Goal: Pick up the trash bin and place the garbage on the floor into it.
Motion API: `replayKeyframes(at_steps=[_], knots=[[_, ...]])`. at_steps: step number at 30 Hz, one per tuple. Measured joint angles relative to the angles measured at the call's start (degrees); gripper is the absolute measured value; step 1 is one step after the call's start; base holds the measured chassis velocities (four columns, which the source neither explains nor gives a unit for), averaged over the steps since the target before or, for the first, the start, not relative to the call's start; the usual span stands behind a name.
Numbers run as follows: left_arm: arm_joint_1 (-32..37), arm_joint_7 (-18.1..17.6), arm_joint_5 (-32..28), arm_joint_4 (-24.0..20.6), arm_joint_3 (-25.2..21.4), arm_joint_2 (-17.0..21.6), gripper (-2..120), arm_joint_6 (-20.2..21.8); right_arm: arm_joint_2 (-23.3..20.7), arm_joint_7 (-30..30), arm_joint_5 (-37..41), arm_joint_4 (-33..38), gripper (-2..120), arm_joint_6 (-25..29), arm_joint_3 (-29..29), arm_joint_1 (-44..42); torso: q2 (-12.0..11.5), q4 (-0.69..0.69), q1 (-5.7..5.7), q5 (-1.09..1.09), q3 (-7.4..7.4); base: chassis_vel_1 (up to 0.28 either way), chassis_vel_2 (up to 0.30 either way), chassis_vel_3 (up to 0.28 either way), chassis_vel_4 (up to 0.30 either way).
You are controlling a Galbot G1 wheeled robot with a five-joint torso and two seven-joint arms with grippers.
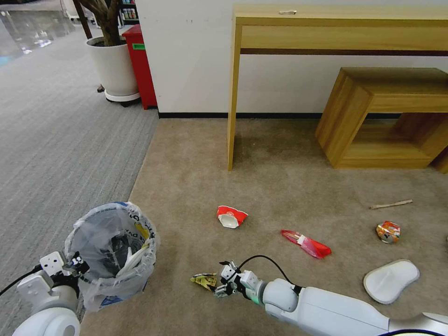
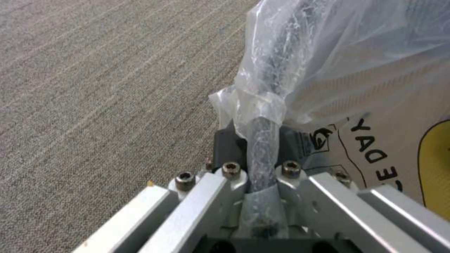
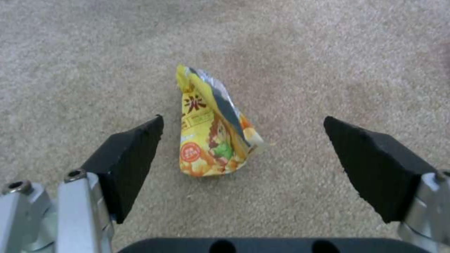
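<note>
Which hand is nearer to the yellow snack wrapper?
Right. The right hand is open right at the yellow snack wrapper; the left hand is off to the side, gripping the trash bin rim.

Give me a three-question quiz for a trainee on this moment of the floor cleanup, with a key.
1. True or false: the left gripper is clamped on the rim of the trash bin.
2. Which piece of litter lies between the open fingers of the right gripper?
A. the red paper cup
B. the yellow wrapper
C. the white slipper
3. Fill in: the wooden stick lies on the carpet in front of the low wooden ____.

Key: 1 true; 2 B; 3 bench.
</note>
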Motion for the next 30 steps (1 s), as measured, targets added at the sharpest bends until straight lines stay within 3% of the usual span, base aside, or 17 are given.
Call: replayKeyframes(at_steps=[30], knots=[[0.61,-0.04,-0.05,-1.7,0.09,-0.74,0,-0.03,3.06,-1.63,0.53,-5.43,81,3.7,-3.29,2.04,0.0,0.0,0.0,0.0,0.0,0.0,0.0,0.0,0.0]])
